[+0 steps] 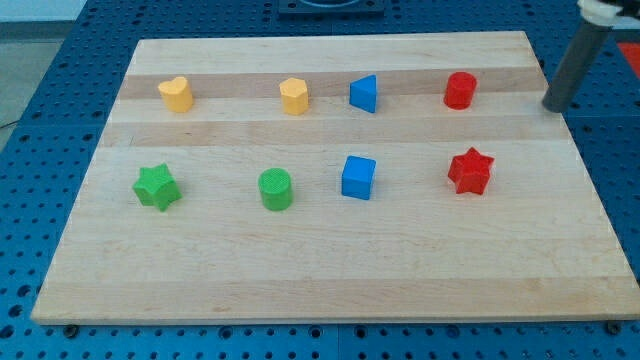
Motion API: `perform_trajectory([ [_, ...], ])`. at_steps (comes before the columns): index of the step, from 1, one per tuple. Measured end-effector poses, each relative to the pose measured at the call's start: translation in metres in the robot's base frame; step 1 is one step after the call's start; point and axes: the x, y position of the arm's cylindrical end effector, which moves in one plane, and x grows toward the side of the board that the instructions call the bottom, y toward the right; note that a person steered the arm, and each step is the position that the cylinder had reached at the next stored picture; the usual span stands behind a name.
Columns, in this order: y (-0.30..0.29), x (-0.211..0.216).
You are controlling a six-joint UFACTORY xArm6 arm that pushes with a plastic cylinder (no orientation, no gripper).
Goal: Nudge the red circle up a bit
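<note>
Camera view: my tip (556, 106), a bare rod holding nothing, sits right of the red circle (459, 90). Pushing from here would slide it sideways toward the blue triangle (364, 94), not up.

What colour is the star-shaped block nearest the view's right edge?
Red: the red star-shaped block, clearest in the camera view, below the red circle.

Lighting's bright and even, pretty soft overall, no glare on the wooden board (330, 270). Blocks only throw small faint shadows. Everything's reasonably sharp, just a bit low-res.
</note>
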Motion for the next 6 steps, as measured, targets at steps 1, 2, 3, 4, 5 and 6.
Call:
perform_trajectory([
  [1,-0.060,0.004],
  [2,-0.111,-0.007],
  [3,-0.129,-0.011],
  [4,-0.124,0.012],
  [5,-0.112,-0.003],
  [6,-0.120,-0.038],
])
